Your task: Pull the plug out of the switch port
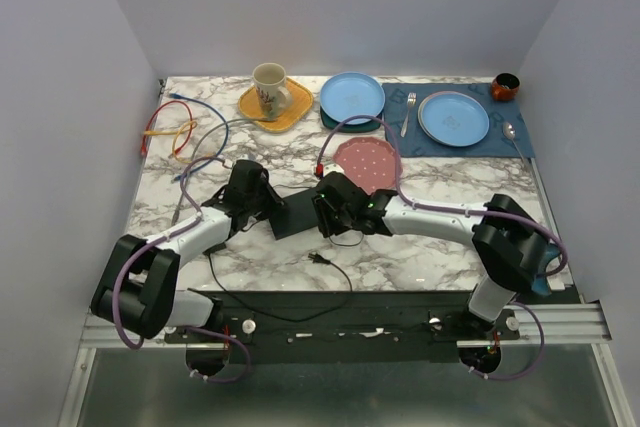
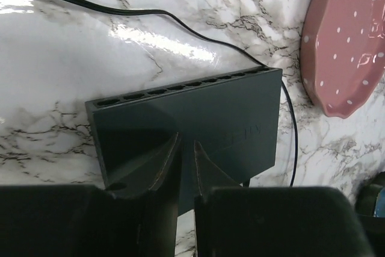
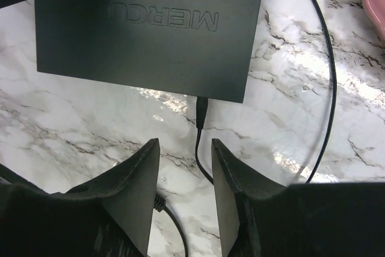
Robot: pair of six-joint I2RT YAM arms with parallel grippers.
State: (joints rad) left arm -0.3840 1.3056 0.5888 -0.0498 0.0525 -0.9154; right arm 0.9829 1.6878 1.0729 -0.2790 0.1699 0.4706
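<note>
**Plug seated in the switch; right gripper open astride its cable**

The switch [image 1: 293, 215] lies flat on the marble bench [image 1: 420, 257], between the two grippers. Its matte-black top carries embossed lettering. The right wrist view shows "MERCU" upside down, with the remaining letters lost in shadow. In the left wrist view the same lettering is too faint to read. A row of sockets [image 2: 180, 87] runs along one long edge of the switch.

The plug [image 3: 202, 110] sits in the opposite edge. Its black cable [image 3: 198, 148] runs out from the switch between the fingers [image 3: 141, 191] of the right gripper [image 3: 185, 145]. That gripper is released, with one finger on each side of the cable and nothing held.

The left gripper [image 2: 186, 151] hangs over the switch's top, toward its left end. Its fingers [image 2: 162, 170] are almost together, with only a narrow slit between them and nothing in it. I cannot tell whether the tips touch the switch.

A pink dotted plate [image 1: 366, 161] lies just beyond the switch's right end, apart from it. Farther beyond the switch, a mug [image 1: 268, 87] stands on a yellow plate [image 1: 295, 113]. The mug's printed decoration is too small to read.
</note>
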